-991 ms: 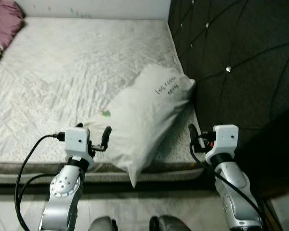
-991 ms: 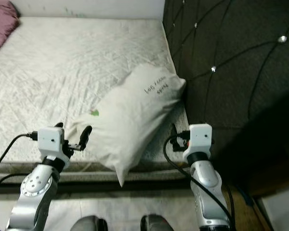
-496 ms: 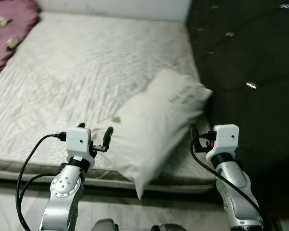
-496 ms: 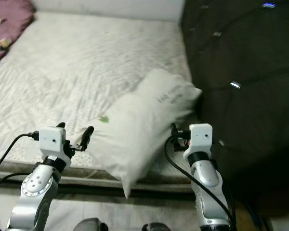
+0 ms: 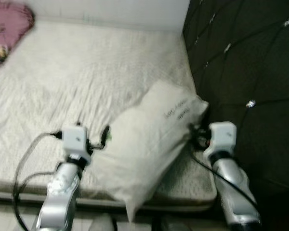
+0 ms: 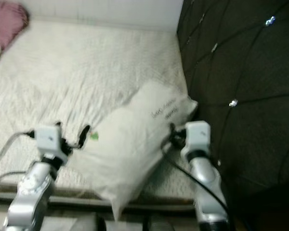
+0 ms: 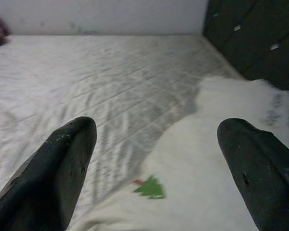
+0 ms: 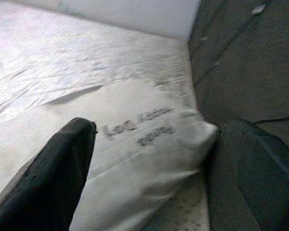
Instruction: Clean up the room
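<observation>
White pillow (image 5: 151, 144); green tree mark (image 7: 148, 187) between left end effector (image 7: 159, 168) fingers.

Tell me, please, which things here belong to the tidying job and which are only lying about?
For the job:
- white pillow, overhanging the mattress edge
- left gripper, open, at the pillow's side
- right gripper, open, at its printed end

Only there:
- mattress
- dark padded headboard
- pink bedding in the far corner

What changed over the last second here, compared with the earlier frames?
Both arms have reached forward: the left gripper and right gripper now flank the pillow more closely, fingers open, nothing gripped. The camera shifted too. The pillow stays slanted over the mattress edge by the dark headboard.
</observation>
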### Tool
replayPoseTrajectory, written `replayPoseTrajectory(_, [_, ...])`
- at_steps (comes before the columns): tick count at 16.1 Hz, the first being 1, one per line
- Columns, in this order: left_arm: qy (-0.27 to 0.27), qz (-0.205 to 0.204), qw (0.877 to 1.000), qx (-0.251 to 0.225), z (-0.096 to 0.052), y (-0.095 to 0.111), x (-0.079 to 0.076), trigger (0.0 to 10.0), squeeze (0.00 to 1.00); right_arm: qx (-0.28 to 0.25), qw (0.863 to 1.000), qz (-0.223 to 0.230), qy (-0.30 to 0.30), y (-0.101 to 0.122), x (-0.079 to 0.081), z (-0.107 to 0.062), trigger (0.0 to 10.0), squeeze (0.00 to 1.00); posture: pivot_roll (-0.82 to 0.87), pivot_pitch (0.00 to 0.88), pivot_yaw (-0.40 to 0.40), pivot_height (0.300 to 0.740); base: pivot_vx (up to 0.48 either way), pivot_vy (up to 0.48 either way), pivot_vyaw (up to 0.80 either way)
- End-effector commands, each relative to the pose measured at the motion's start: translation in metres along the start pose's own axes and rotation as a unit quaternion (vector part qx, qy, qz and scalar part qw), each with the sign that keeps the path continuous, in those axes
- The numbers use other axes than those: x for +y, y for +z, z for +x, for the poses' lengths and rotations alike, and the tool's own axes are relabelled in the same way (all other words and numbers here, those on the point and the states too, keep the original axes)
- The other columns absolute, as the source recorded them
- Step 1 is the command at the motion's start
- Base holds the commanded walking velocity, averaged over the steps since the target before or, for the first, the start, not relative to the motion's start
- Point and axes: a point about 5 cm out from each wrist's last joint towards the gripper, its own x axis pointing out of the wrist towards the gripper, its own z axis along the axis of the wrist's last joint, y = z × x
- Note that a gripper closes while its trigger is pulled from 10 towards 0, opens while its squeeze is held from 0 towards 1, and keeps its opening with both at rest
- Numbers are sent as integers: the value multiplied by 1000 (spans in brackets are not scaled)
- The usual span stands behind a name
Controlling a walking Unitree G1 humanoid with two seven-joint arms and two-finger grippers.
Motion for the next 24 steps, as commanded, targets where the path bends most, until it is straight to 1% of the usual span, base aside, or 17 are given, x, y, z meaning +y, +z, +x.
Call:
replayPoseTrajectory(1, [-8,-6,1000,4,0,-1,-6,10000,0,19,999,-28,-18,-6,-8,-2,10000,0,-4,117,-27,740,0,0,0])
replayPoseTrajectory(3, [-9,-13,1000,8,0,-2,-7,10000,0,14,1000,-7,5,-6,-4,-2,10000,0,-5,118,-32,740,0,371,0])
replayPoseTrajectory(5, [-10,-11,1000,10,0,-3,-8,10000,0,22,1000,1,-11,-7,-8,0,10000,0,-5,118,-33,740,0,480,0])
replayPoseTrajectory(7, [-9,-10,1000,10,0,-3,-8,10000,0,23,1000,-13,-11,-7,-7,-1,10000,0,-1,118,-34,740,0,480,0])
replayPoseTrajectory(10, [-2,4,1000,8,0,-2,-7,10000,0,13,1000,-1,-4,-4,-6,-1,10000,0,3,117,-36,740,0,452,0])
replayPoseTrajectory(13, [15,27,1000,2,4,2,-3,10000,0,6,1000,6,-12,-1,-8,2,10000,0,11,138,-36,740,0,0,0])
replayPoseTrajectory(14, [17,27,999,-13,4,7,-3,10000,0,5,1000,8,-21,1,-10,2,10000,0,18,155,-35,740,0,0,0])
replayPoseTrajectory(17, [29,45,998,-23,2,10,-2,10000,0,2,1000,8,-23,3,-11,4,10000,0,9,161,-43,740,0,0,-800])
replayPoseTrajectory(19, [39,42,998,-16,2,7,-2,10000,0,1,1000,7,-19,4,-9,6,10000,0,7,169,-44,740,0,0,-800])
replayPoseTrajectory(21, [42,34,999,-4,-3,2,0,10000,0,-2,1000,10,-19,5,-8,5,10000,0,-1,170,-43,740,0,0,-697])
replayPoseTrajectory(23, [57,30,998,-3,-6,-1,4,10000,0,-6,1000,14,-25,5,-9,3,10000,0,3,158,-41,740,0,0,-203])
replayPoseTrajectory(24, [69,35,997,-4,-6,0,7,10000,0,-6,1000,17,-25,5,-8,2,10000,0,4,154,-41,740,0,0,0])
